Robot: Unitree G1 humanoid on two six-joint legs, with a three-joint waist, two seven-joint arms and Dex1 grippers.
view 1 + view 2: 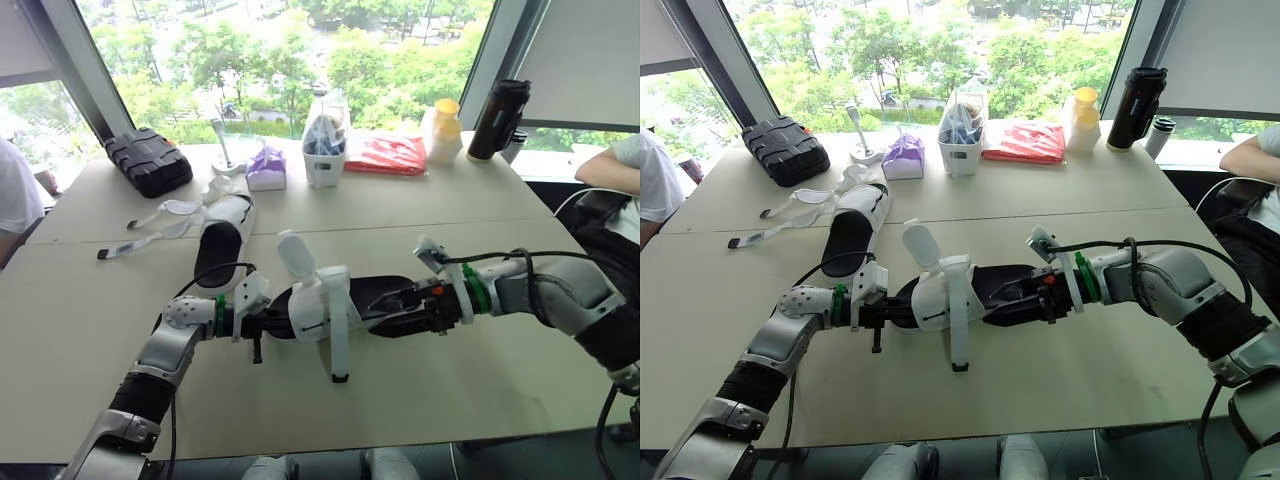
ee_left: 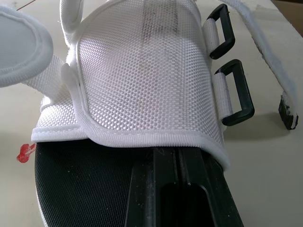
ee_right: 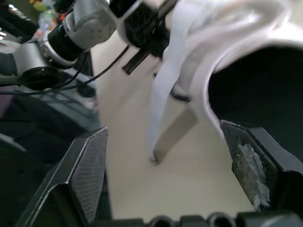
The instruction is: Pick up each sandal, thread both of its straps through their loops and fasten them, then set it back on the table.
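A white mesh sandal with a black sole is held just above the table's middle, between my two grippers. My left gripper is shut on one end of its sole; one black finger lies on the insole under the mesh upper. My right gripper is at the other end, its fingers spread wide, open. One strap hangs loose to the table, and a white flap stands up. Two black loops sit empty on the upper's side. The second sandal lies behind, its straps unfastened.
Along the window edge stand a black case, a purple pack, a white basket, a red packet, a yellow-capped bottle and a black flask. People sit at the table's left and right.
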